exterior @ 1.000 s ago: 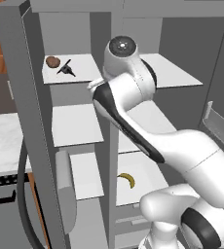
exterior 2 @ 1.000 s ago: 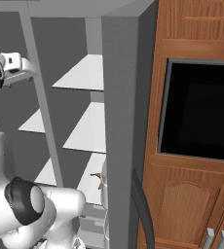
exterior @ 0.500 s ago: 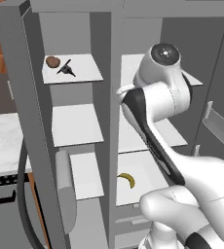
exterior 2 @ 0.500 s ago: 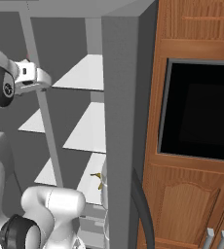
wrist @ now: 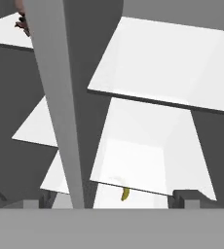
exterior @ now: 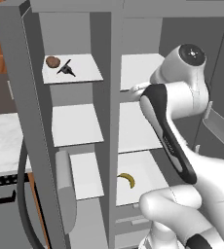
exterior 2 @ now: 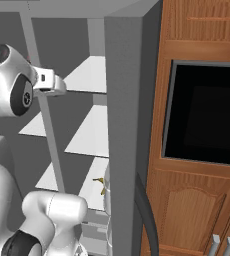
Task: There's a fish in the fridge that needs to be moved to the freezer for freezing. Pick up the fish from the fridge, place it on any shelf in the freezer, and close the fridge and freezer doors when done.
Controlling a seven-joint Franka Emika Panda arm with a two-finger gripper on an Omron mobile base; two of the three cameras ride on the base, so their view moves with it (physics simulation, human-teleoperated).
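Note:
The fish [exterior: 66, 68] is a small dark slender thing lying beside a round brown lump [exterior: 52, 62] on the top narrow shelf [exterior: 82, 68] of the freezer, the narrower left compartment. The hand view catches the fish [wrist: 22, 24] at its upper left edge, past the grey divider [wrist: 60, 107]. My gripper [wrist: 116, 197] is open and empty, its fingertips [wrist: 186, 196] far apart. It hangs in front of the fridge's top broad shelf [exterior: 139, 70], to the right of the divider and well apart from the fish. Both compartments stand open.
A yellow banana [exterior: 127, 180] lies on the fridge's lower broad shelf, above the grey drawers. The fridge door with inner bins [exterior: 220, 127] stands open at the right. A marble counter [exterior: 2, 141] lies to the left, and a wooden cabinet with a black oven window [exterior 2: 207, 115] to the right.
My arm has swung to the right, from in front of the freezer's top shelf to in front of the fridge's top shelf. The gripper stays open; fish and lump have not moved.

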